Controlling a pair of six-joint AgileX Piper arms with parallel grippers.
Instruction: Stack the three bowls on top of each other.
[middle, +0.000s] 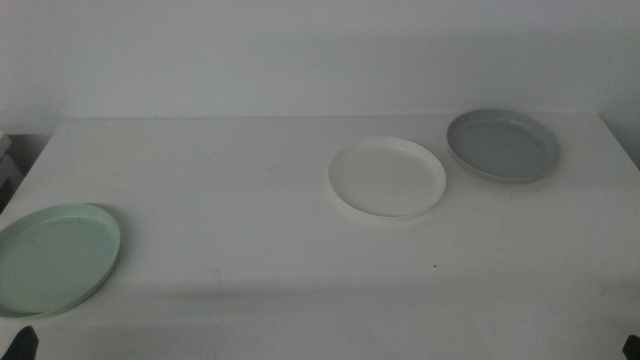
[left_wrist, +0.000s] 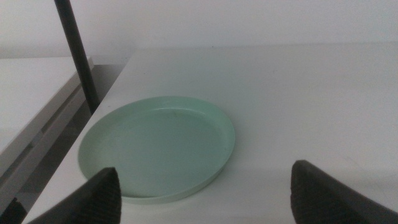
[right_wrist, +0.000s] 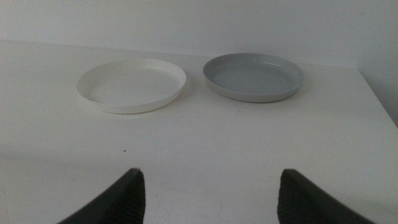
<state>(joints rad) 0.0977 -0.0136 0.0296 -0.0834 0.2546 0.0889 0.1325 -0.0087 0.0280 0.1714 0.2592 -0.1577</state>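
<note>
Nothing stacked yet. Shallow round white bowl (middle: 387, 177) centre-right of white counter (middle: 220, 190); grey bowl (middle: 503, 145) just beside at 2 o'clock; mint green bowl (middle: 52, 256) alone at 8 o'clock, well apart. Left tool (left_wrist: 205, 190) wide, empty, facing mint bowl, likely first pick. Right tool (right_wrist: 208, 196) wide, empty, facing white/grey pair.

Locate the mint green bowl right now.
Middle view: the mint green bowl lies alone at the table's near left corner, far from the white bowl, just ahead of the open left gripper.
</note>
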